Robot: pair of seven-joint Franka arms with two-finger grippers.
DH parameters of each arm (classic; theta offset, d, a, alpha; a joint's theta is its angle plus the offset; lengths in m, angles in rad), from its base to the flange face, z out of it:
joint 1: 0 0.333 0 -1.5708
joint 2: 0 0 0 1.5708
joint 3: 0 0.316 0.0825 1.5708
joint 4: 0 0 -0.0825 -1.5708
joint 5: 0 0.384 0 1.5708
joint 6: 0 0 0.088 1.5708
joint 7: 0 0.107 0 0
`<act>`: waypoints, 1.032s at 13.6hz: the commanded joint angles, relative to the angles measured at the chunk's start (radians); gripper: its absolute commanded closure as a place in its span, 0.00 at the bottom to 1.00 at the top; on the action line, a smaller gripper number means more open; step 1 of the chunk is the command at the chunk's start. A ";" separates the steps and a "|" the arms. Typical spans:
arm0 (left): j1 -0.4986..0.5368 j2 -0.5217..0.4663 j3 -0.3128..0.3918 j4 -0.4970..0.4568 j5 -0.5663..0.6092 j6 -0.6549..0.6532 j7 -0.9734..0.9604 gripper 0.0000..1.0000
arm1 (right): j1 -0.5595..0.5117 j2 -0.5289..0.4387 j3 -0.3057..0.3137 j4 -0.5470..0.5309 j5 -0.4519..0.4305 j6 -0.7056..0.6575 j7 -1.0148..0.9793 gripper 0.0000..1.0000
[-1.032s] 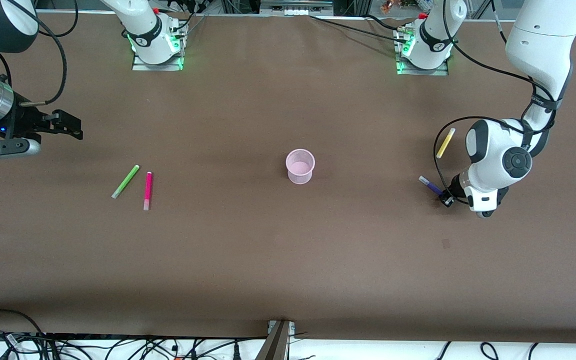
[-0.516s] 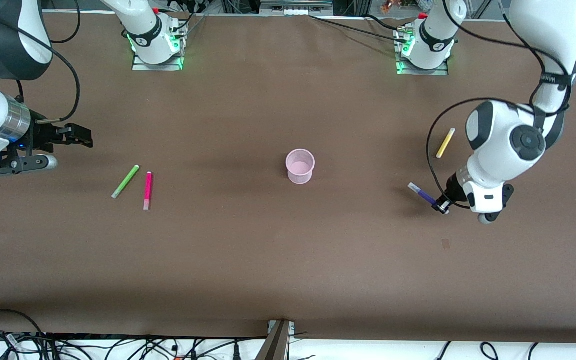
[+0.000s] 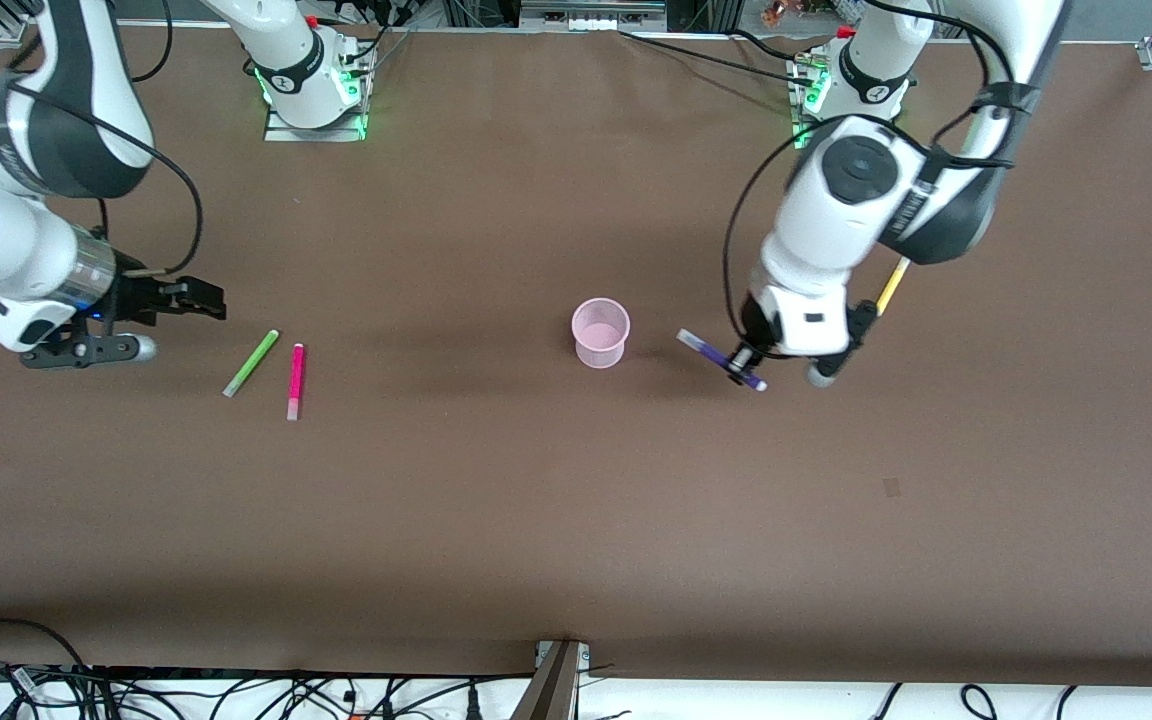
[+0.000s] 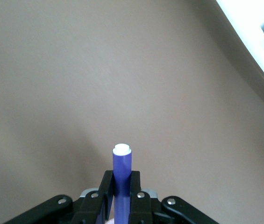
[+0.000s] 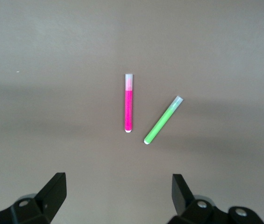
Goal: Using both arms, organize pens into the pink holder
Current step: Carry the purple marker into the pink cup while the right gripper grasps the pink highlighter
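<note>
— Holding anything up there?

— Yes: my left gripper [image 3: 742, 368] is clamped on the purple pen [image 3: 719, 358], up in the air over the desk [image 3: 496, 500], just beside the pink holder [image 3: 600, 332] toward the left arm's end. In the left wrist view, the purple pen [image 4: 121, 179] stands between the fingers [image 4: 105, 191], its white cap pointing away from the camera.

— And your other gripper?

— My right gripper [image 3: 198, 298] is spread wide with nothing in it, over the desk near the right arm's end. The green pen [image 3: 251, 363] and the magenta pen [image 3: 295, 381] lie side by side just by it, apart from each other.

— The yellow one?

— The yellow pen [image 3: 890, 287] lies on the desk, partly hidden by my left arm, farther from the front camera than the holder.
</note>
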 commanded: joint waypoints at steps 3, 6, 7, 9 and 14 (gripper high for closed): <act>-0.166 0.145 0.021 0.152 0.269 -0.025 -0.253 1.00 | 0.012 -0.016 0.025 -0.275 0.013 0.314 0.097 0.00; -0.234 0.165 0.021 0.157 0.466 -0.063 -0.390 1.00 | 0.012 0.081 0.025 -0.346 0.013 0.503 0.097 0.00; -0.255 0.176 0.021 0.158 0.483 -0.087 -0.398 1.00 | 0.014 0.113 0.025 -0.347 0.013 0.529 0.097 0.01; -0.269 0.187 0.021 0.157 0.532 -0.091 -0.403 1.00 | 0.014 0.149 0.025 -0.349 0.013 0.558 0.097 0.05; -0.318 0.214 0.024 0.158 0.650 -0.148 -0.429 1.00 | 0.027 0.222 0.025 -0.347 0.013 0.647 0.097 0.17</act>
